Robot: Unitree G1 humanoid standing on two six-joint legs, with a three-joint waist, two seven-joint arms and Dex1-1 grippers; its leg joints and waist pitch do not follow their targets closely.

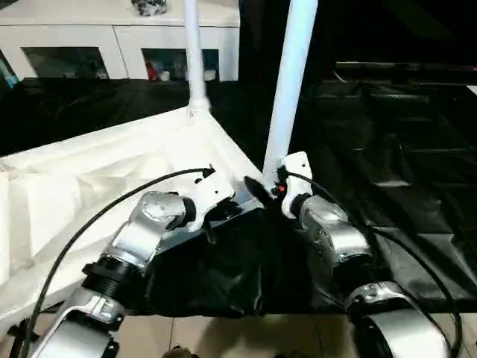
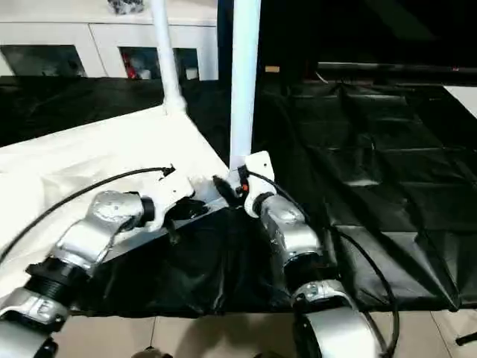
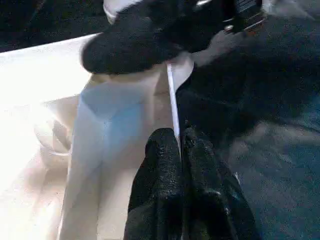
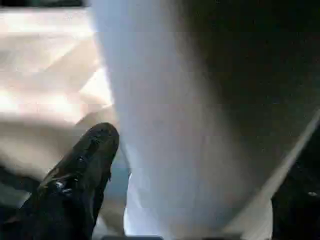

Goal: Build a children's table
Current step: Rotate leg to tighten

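Observation:
The children's table lies upside down on the black sheet, its white top point(image 1: 112, 164) showing the underside. Two white legs stand upright in it: one at the far corner point(image 1: 192, 52), one at the near right corner point(image 1: 291, 82). My left gripper point(image 3: 181, 145) is shut on the top's thin rim point(image 3: 172, 100), close to the near leg. My right gripper point(image 1: 264, 190) sits at the foot of that near leg point(image 4: 190, 125). Its jaws are open around the leg, and one black finger point(image 4: 85, 165) stands just beside it.
A white cabinet with glass doors point(image 1: 112, 45) stands behind the table. The black sheet point(image 1: 387, 149) spreads wrinkled to the right and ends at a front edge, with pale floor tiles point(image 1: 223, 335) beyond it. Black cables run along both forearms.

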